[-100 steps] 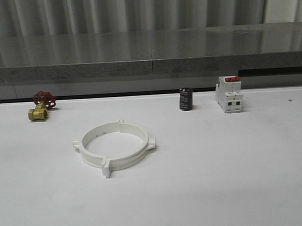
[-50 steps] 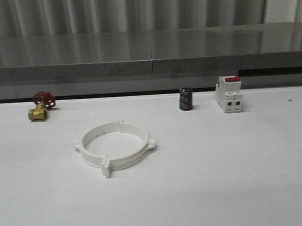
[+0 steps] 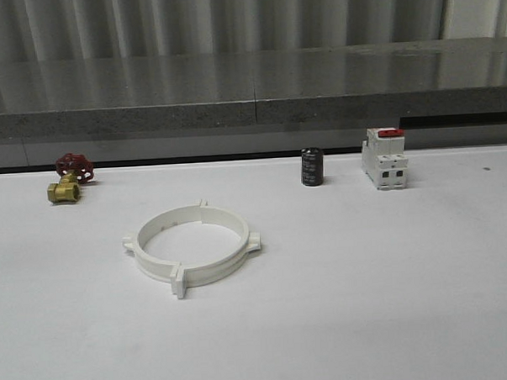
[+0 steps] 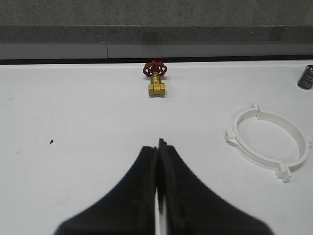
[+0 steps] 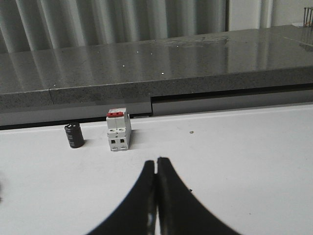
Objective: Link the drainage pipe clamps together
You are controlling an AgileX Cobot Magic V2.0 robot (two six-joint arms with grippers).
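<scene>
Two pincers face you in the wrist views, each clenched with nothing between its fingers: the left pincer [image 4: 158, 147] has its dark fingers pressed together along a thin seam above bare white worktop [image 4: 73, 122], and the right pincer [image 5: 156, 164] is closed the same way over its own stretch of worktop.

Beyond the left pincer, at the far edge of the worktop, you see a brass valve [image 4: 157, 86] with a red handwheel. To its right and nearer lie the drainage pipe clamps [image 4: 269, 143], the two white half-rings set end to end so that they form a full ring lying flat, their small tabs meeting in pairs. Whether the tabs are locked or merely touching you cannot tell.

Beyond the right pincer, near the far edge, stand a white switch [image 5: 119, 129] with a red top and, just to its left, a black cylinder [image 5: 74, 135], the two close but apart.

From the front you find the drainage pipe clamps [image 3: 193, 246] left of centre on the worktop [image 3: 367, 278], well apart from everything else. Along the far edge, from left to right, sit the brass valve [image 3: 69, 178], the black cylinder [image 3: 312, 166] and the white switch [image 3: 384, 157].
</scene>
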